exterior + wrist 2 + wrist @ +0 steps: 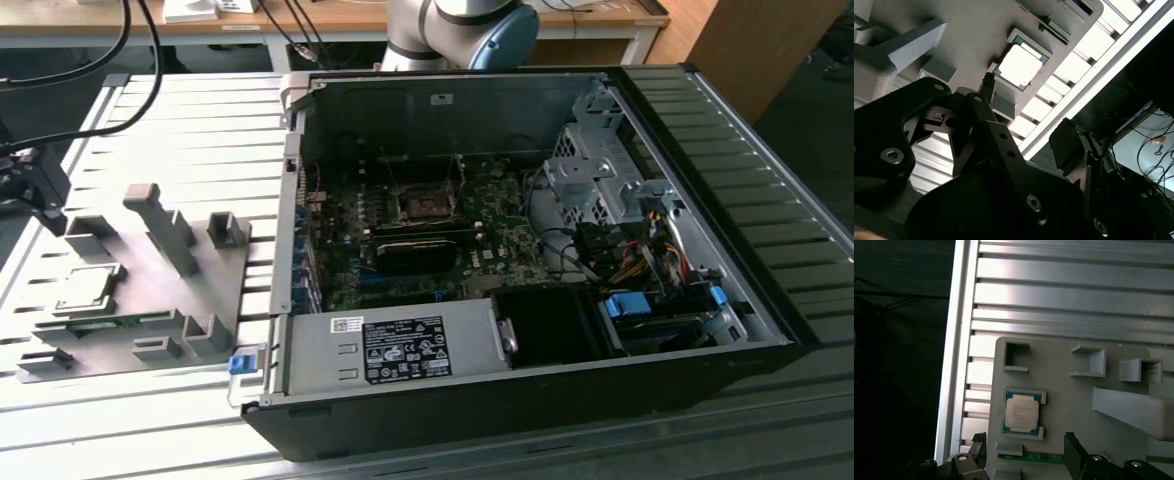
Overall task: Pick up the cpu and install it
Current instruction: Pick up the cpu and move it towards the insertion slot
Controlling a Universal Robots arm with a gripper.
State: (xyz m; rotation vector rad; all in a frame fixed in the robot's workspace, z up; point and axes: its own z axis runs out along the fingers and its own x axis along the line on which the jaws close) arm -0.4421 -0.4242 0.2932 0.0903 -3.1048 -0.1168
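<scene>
The cpu (1022,411), a small silver-topped square chip, lies flat in a framed pocket of the grey fixture plate (1064,385). It also shows in the second wrist view as the cpu (1020,65), and in the exterior view as the cpu (83,288) at that view's left. My gripper (1024,450) hovers above the fixture, apart from the chip. It is open, its two dark fingertips (1073,446) standing wider than the chip, with nothing between them. The dark metal-framed socket (427,205) sits on the motherboard inside the open computer case (534,390).
Grey plastic blocks and an upright post (167,228) rise from the fixture beside the chip. A green memory stick (1029,458) lies in a slot next to the pocket. The slatted aluminium table (1079,295) ends close by at an edge (951,390). Cables and a drive cage (601,170) crowd the case.
</scene>
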